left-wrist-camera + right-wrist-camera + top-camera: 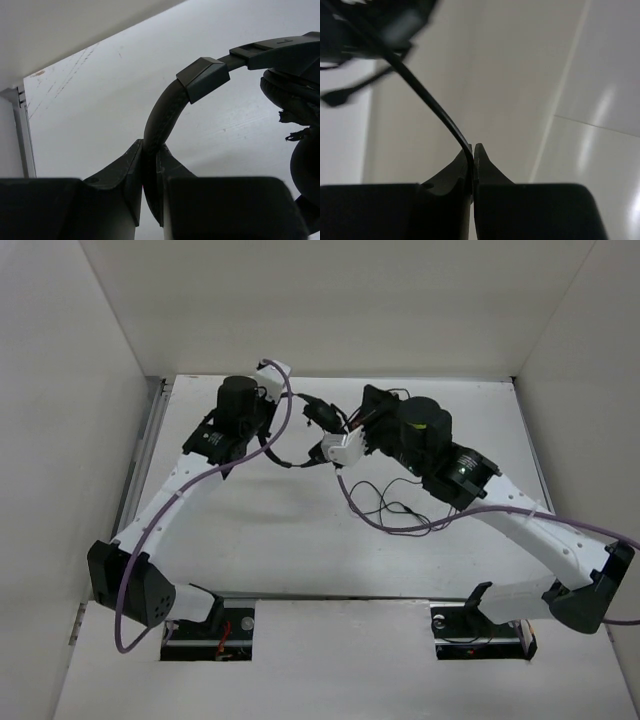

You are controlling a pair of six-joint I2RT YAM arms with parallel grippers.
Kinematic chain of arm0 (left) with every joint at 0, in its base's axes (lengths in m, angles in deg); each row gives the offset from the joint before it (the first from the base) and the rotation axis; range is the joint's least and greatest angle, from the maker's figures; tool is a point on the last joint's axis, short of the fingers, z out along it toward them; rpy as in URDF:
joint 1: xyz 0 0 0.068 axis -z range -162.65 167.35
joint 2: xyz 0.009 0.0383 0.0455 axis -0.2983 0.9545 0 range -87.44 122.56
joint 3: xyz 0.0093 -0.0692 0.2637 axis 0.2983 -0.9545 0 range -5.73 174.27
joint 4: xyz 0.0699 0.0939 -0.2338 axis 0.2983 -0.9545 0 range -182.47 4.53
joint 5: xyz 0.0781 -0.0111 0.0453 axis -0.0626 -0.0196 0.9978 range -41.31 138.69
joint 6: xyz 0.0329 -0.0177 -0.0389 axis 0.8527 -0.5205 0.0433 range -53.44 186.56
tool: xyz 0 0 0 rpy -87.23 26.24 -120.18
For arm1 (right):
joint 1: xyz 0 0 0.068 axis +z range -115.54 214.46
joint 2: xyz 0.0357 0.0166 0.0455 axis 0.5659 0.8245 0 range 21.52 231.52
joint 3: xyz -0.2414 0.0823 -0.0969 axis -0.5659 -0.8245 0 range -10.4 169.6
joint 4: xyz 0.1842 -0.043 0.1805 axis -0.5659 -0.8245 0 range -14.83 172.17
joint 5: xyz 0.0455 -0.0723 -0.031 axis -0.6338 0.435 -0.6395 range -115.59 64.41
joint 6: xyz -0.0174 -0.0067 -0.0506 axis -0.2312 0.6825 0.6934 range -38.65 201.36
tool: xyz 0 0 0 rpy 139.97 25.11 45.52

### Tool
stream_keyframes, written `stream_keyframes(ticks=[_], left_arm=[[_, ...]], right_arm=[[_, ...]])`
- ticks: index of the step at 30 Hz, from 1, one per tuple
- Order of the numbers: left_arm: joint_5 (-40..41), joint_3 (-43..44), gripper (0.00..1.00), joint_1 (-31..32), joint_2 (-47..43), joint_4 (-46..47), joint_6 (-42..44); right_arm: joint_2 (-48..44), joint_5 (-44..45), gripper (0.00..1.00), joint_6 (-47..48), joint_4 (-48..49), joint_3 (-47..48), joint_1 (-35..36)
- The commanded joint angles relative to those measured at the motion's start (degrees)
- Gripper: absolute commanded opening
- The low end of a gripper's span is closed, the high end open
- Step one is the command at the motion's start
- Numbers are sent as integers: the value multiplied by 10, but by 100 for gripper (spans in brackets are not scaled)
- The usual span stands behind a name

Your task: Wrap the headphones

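The black headphones (322, 416) hang above the table's far middle, held between both arms. My left gripper (150, 147) is shut on the padded headband (162, 110), which arcs up and right to the slider and the earcup (292, 95). In the top view, the left gripper (264, 438) is left of the headset. My right gripper (472, 147) is shut on the thin black cable (430, 105), which rises up-left toward the blurred headset and mic boom (342, 95). From above, the right gripper (332, 446) is just right of the headset. The cable's slack (388, 508) lies looped on the table.
White walls close in the table (300, 540) on the left, back and right. Thick purple robot cables (420, 528) trail along both arms and over the table near the loose cable. A metal rail (150, 430) runs along the left edge.
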Motion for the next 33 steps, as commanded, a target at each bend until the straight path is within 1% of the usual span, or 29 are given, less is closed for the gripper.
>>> stream_keyframes(ticks=[1, 5, 8, 11, 17, 21, 26, 30, 33], left_arm=[[7, -16, 0, 27, -23, 34, 62], [-9, -32, 0, 61, -32, 23, 86], [-18, -21, 0, 88, -35, 15, 88], [-23, -2, 0, 109, -45, 18, 92], [-75, 17, 0, 144, -77, 16, 78], [-112, 33, 0, 144, -88, 14, 51], [-149, 51, 0, 142, -91, 4, 22], [-186, 67, 0, 142, -87, -8, 3], [-197, 76, 0, 146, -83, -16, 1]], right_arm=[[-4, 27, 0, 100, 59, 49, -12], [9, -25, 0, 103, 129, 48, -31], [18, -70, 0, 65, 185, 23, -46], [25, -112, 0, -3, 209, 8, -66], [44, -194, 0, -203, 179, 35, -128], [60, -248, 0, -332, 131, 70, -163], [89, -315, 0, -489, 107, 118, -203], [110, -348, 0, -564, 106, 155, -219], [121, -354, 0, -580, 105, 171, -221]])
